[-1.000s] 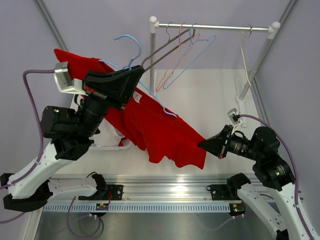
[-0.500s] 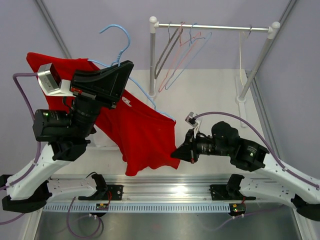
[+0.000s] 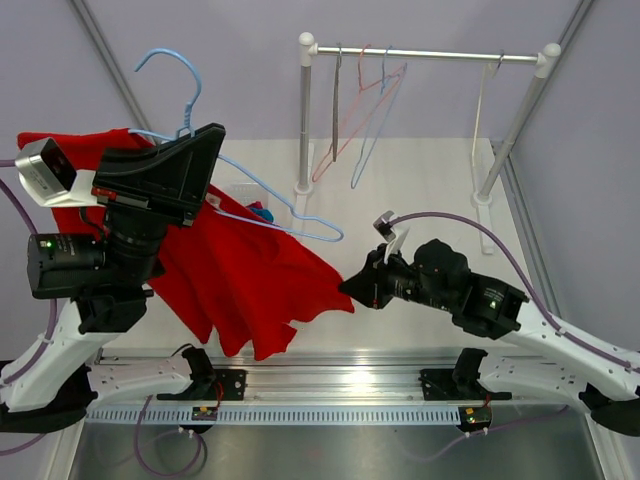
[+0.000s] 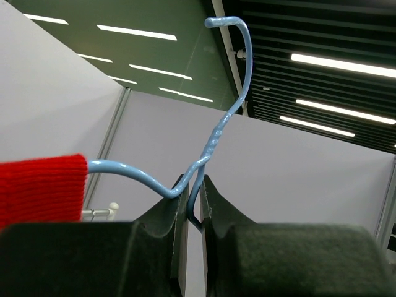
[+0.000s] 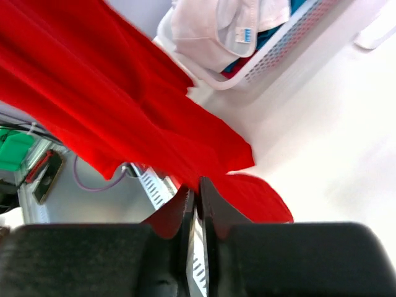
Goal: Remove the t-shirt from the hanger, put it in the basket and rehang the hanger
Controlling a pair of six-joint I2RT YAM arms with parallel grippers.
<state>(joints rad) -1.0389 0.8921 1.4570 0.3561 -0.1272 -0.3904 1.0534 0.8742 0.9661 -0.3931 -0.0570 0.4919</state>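
**Fig.** L gripper [image 4: 193, 185] clamped on the neck of the blue hanger [image 4: 213, 139], held high at table's left; red t-shirt [image 3: 235, 270] hangs from the hanger's near arm, far arm bare; R gripper [image 5: 197, 185] at the hem, jaws almost together, pinch on cloth not discernible. Risks: a shallow pinch lets the hem slip free; collar snags on wire, twisting the hanger in L jaws.

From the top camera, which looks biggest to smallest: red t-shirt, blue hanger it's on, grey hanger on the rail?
1. Red t-shirt.
2. Blue hanger, though it is nearer the camera.
3. Grey hanger, seen edge-on.
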